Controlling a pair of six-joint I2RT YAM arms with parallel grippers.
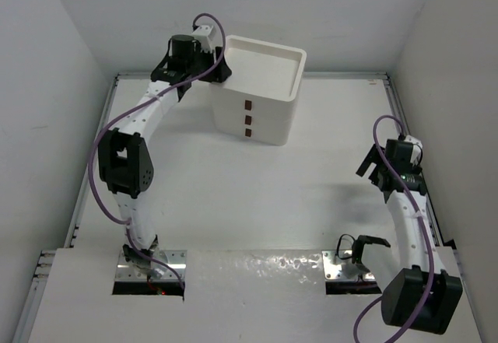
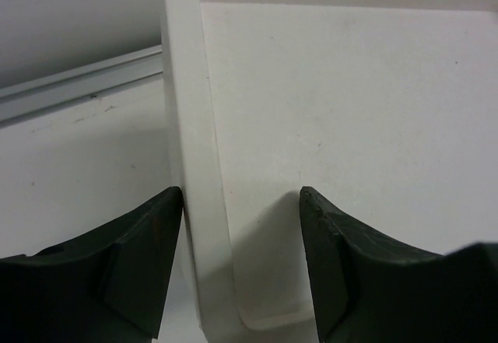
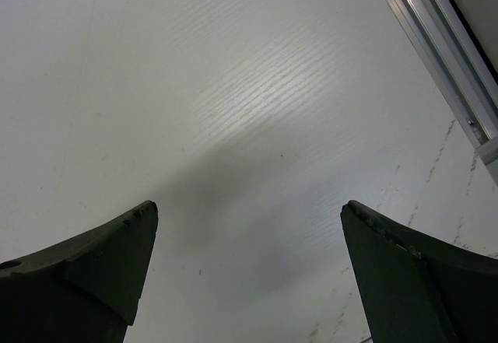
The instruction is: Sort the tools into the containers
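The white surface [image 1: 233, 203] carried a white drawer unit [image 1: 272, 121] toward its far side, about midway across. Its three stacked drawers [image 1: 257, 110] sat shut, flush with the front, each with a small dark red-brown handle [image 1: 250, 119]. The top was a shallow tray with a raised rim [image 2: 191, 125]. The left tool [image 2: 241, 195] sat at the tray's left rim, its fingers partly open and astride the wall. One finger was outside and close against the wall, the other inside over the tray floor with a gap left, and it gripped nothing. The right tool [image 3: 249, 207] hung wide open and empty above the surface near its right edge, beside a metal rail [image 3: 436, 40].
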